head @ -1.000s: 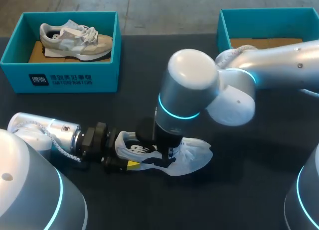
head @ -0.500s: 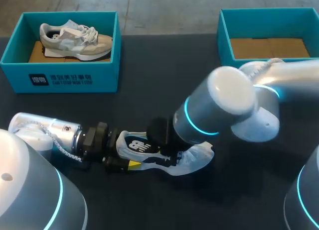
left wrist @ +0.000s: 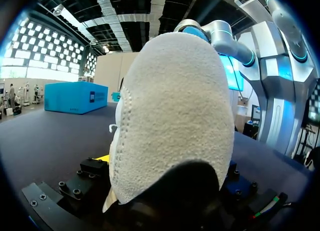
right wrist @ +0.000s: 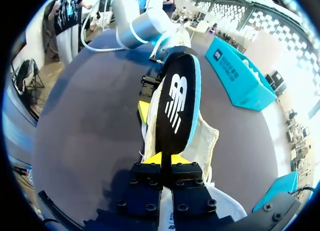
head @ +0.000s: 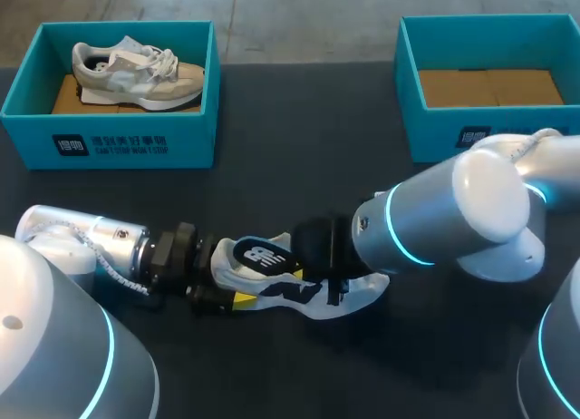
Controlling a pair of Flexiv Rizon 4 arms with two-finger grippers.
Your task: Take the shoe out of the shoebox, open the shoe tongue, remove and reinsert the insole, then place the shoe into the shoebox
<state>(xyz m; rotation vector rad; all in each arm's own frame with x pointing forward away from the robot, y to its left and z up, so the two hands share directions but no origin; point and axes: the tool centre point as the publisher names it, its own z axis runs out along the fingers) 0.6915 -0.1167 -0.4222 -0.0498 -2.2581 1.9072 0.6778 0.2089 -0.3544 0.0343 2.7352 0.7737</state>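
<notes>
A white shoe stands upright on the dark table, toe to the right. My left gripper comes in low from the left and grips the shoe's heel from both sides, jaws wide. A black insole with a white logo and blue edge stands partly out of the shoe's opening. My right gripper, reaching in from the right, is shut on the insole's near end. The shoe's cream upper shows beside the insole, just past the right gripper.
A teal shoebox at the back left holds a beige sneaker. A second teal shoebox at the back right shows only its cardboard floor. My right arm's large elbow hangs over the table's right side.
My right arm has risen a little, its wrist tilting over. The insole has come further out of the shoe. The left arm has kept still.
</notes>
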